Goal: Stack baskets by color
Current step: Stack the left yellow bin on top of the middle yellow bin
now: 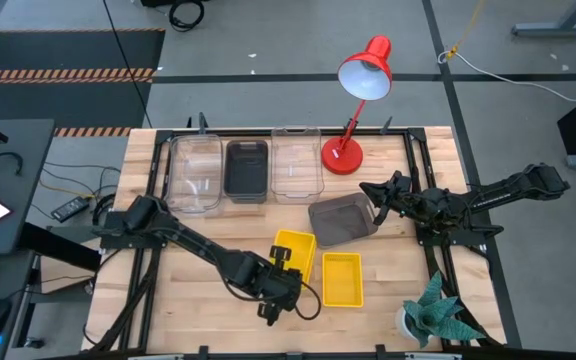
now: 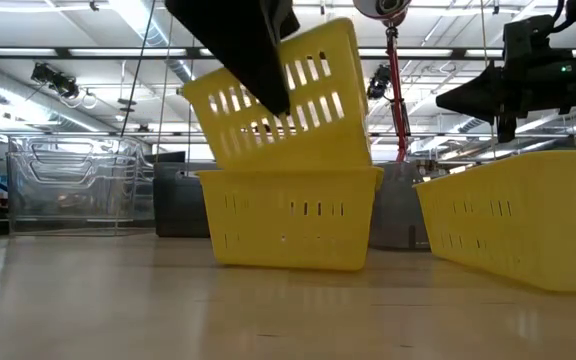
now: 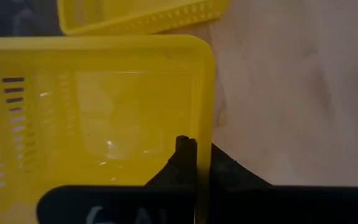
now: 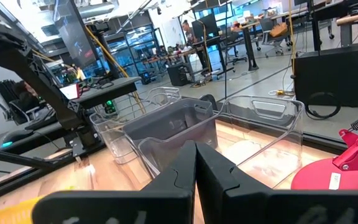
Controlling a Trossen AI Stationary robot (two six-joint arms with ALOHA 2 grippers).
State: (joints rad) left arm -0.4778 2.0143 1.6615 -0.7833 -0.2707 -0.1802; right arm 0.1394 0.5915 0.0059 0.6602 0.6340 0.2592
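Wooden table (image 1: 168,300): clear, grey, yellow baskets (image 1: 342,279), red lamp (image 1: 348,150), potted plant (image 1: 433,315).

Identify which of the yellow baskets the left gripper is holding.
The left gripper is shut on the tilted yellow basket, raised over another yellow basket. The third yellow basket sits alone alongside.

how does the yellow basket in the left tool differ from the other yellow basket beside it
The held yellow basket is tilted, nested partly into another yellow one, with the left tool shut on its rim. The lone yellow basket lies flat on the table, untouched and unstacked. Both are shallow, slotted and the same colour.
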